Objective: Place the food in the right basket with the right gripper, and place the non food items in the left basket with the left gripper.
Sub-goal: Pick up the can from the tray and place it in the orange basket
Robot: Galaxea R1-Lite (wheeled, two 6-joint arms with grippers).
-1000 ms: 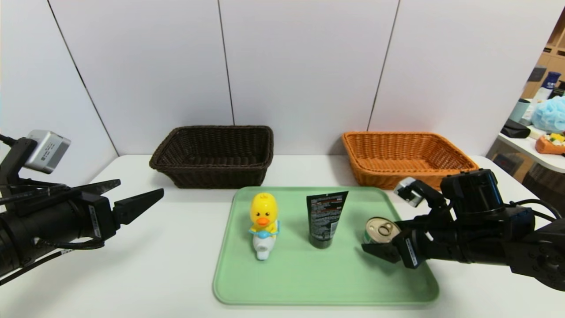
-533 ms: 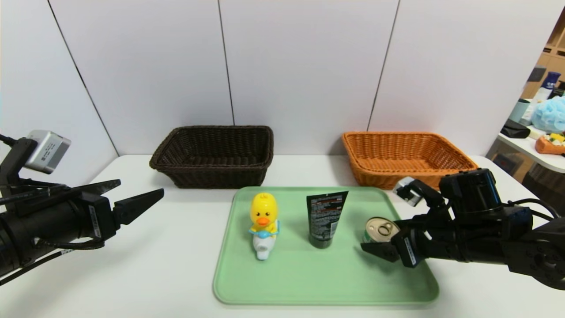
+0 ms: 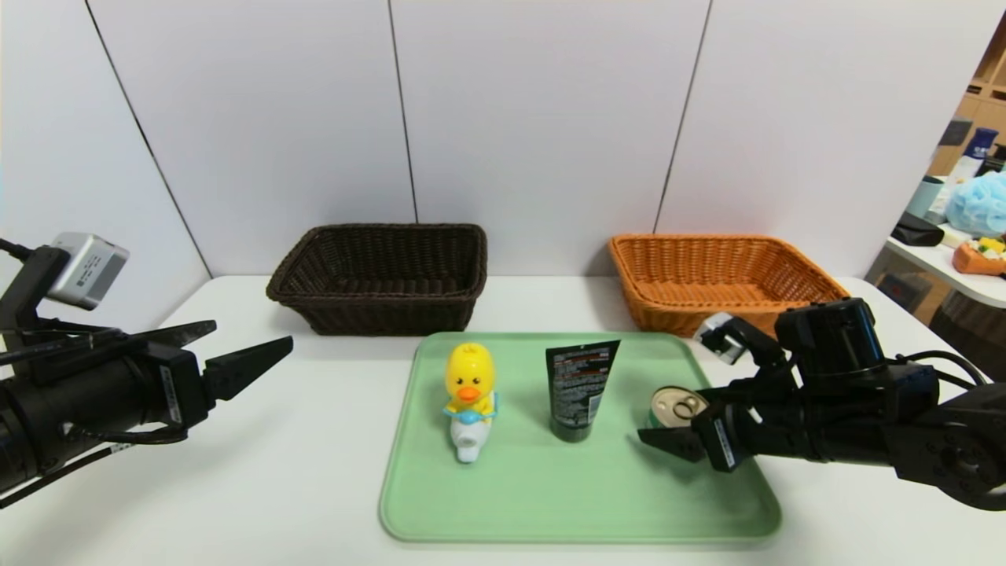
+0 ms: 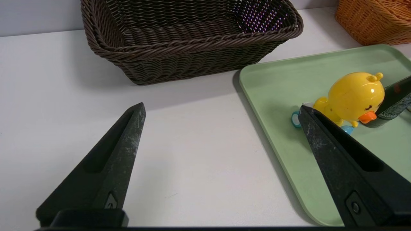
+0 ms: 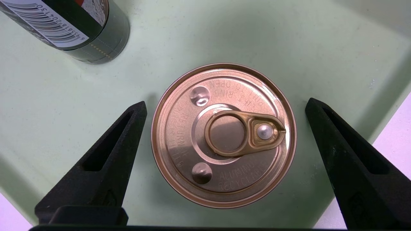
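Head view: white table [image 3: 259,472] w/ a green tray [image 3: 550,503] near-centre. On it, left to right: yellow toy duck [image 3: 469,385] on its white-and-blue base, black tube [image 3: 580,389] standing on its cap, tin can [image 3: 674,407] at the right. Dark brown basket [image 3: 381,275] far left, orange basket [image 3: 719,279] far right, both behind the tray. Left gripper [image 3: 236,350] hangs over the table at the left, well apart from the tray, fingers spread, nothing in them. Right gripper [image 3: 676,432] sits low at the can.

Left wrist view: left gripper [image 4: 221,110] wide apart – brown basket [image 4: 189,38] beyond it, duck [image 4: 353,98] by the tube [image 4: 393,101].

Right wrist view: right gripper [image 5: 224,104] spread, one finger either side of the can [image 5: 223,134], neither pinching it; gold pull-tab up. Tube [image 5: 80,29] just beyond, on the tray [image 5: 64,106].
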